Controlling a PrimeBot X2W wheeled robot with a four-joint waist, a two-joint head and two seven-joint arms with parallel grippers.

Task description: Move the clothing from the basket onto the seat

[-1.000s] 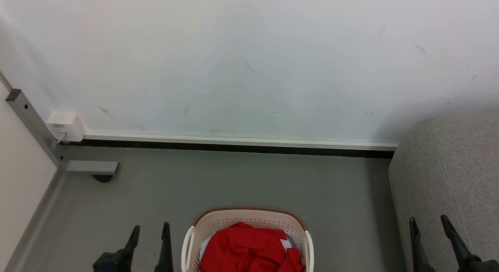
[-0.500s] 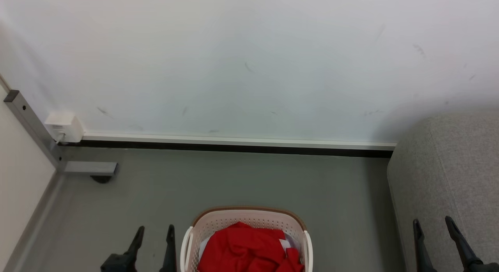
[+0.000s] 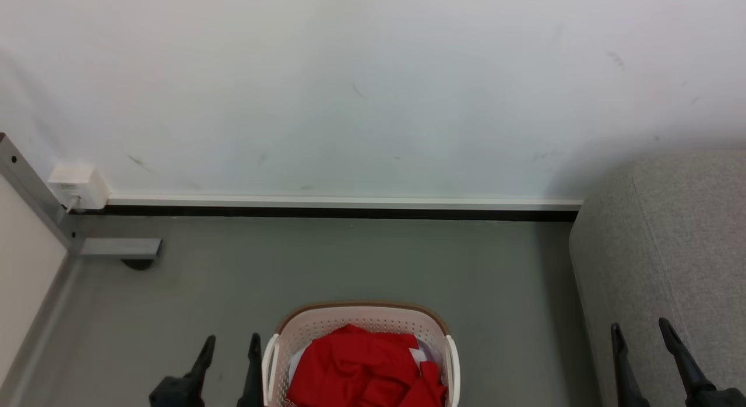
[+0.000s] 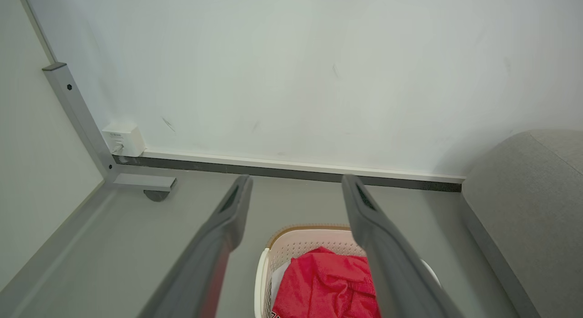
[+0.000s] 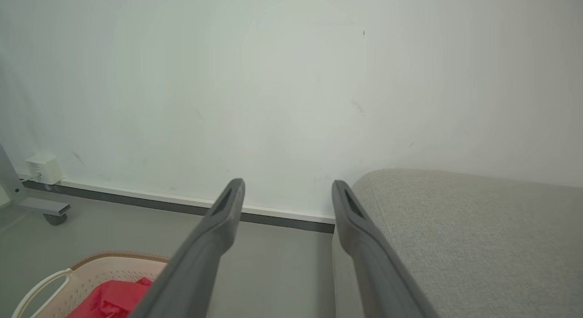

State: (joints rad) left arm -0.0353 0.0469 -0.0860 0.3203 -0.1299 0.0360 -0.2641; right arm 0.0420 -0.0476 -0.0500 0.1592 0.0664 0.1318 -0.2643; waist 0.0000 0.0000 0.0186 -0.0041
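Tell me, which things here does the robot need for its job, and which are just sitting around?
For the job: red clothing, lying in the basket; grey sofa; left gripper and right gripper, both open and empty.
Just sitting around: white wall box; grey metal frame; skirting board.

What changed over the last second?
The head camera shifted slightly, so the whole scene slid left and up. The left gripper edged a little nearer the basket. Nothing was grasped or released: it and the right gripper stayed open, and the clothing stayed in the basket.
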